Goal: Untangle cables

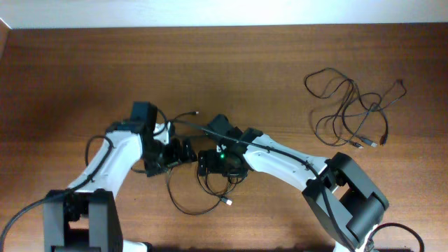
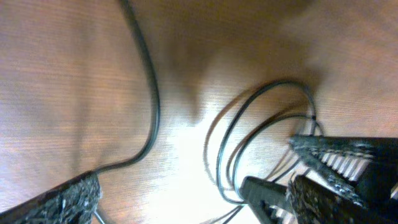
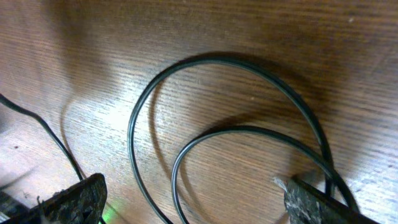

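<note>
A thin black cable (image 1: 183,208) lies looped on the wooden table just in front of both grippers, ending in a small plug (image 1: 227,201). A second bundle of cables (image 1: 350,106) sits tangled at the far right. My left gripper (image 1: 180,152) and right gripper (image 1: 206,162) face each other at the table's centre, nearly touching. In the left wrist view the left gripper (image 2: 193,205) is open over the table, with a cable (image 2: 153,106) curving past and loops (image 2: 229,146) beside the right finger. The right gripper (image 3: 193,208) is open, straddling two cable loops (image 3: 205,61) without pinching them.
The right gripper's dark fingers (image 2: 339,155) crowd the lower right of the left wrist view. A cable end with a plug (image 1: 197,113) pokes out behind the left wrist. The table's far edge (image 1: 224,26) meets a pale wall.
</note>
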Tool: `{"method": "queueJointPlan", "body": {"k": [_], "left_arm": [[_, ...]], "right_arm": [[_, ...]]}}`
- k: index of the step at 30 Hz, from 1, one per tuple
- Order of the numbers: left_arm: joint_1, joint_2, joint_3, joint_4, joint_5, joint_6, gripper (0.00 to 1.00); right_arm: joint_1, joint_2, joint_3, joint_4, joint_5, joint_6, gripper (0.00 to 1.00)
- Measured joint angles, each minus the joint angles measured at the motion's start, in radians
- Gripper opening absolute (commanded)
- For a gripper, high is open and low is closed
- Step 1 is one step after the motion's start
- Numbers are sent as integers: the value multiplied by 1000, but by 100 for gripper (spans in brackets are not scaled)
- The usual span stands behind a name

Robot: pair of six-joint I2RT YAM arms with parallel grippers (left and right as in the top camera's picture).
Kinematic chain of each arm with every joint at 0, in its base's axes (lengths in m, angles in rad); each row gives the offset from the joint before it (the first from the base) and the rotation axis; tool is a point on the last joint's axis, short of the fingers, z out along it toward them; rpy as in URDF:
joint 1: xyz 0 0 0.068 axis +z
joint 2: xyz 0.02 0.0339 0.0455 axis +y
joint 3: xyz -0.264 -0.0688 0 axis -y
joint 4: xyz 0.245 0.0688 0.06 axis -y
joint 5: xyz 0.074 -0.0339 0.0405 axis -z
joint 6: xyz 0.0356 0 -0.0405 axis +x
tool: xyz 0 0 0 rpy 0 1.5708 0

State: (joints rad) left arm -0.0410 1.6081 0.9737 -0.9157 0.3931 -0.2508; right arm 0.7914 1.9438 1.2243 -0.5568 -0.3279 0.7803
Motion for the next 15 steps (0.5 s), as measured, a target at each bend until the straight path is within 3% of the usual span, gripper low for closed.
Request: {"method": "queueJointPlan", "body": {"k": [5, 8, 11, 15], "left_arm": [[121, 0, 382, -251, -83, 42, 99], [232, 0, 415, -270, -133, -16, 99], [373, 0, 415, -282, -173, -69, 99], [407, 0, 415, -285, -185, -87, 99]], "right_arm": [[1, 0, -5, 6, -56, -2, 88], [34, 0, -5, 14, -23, 51, 89], [108, 12, -10, 143, 40, 143, 94], [157, 45, -11, 330, 50, 188, 98]]}}
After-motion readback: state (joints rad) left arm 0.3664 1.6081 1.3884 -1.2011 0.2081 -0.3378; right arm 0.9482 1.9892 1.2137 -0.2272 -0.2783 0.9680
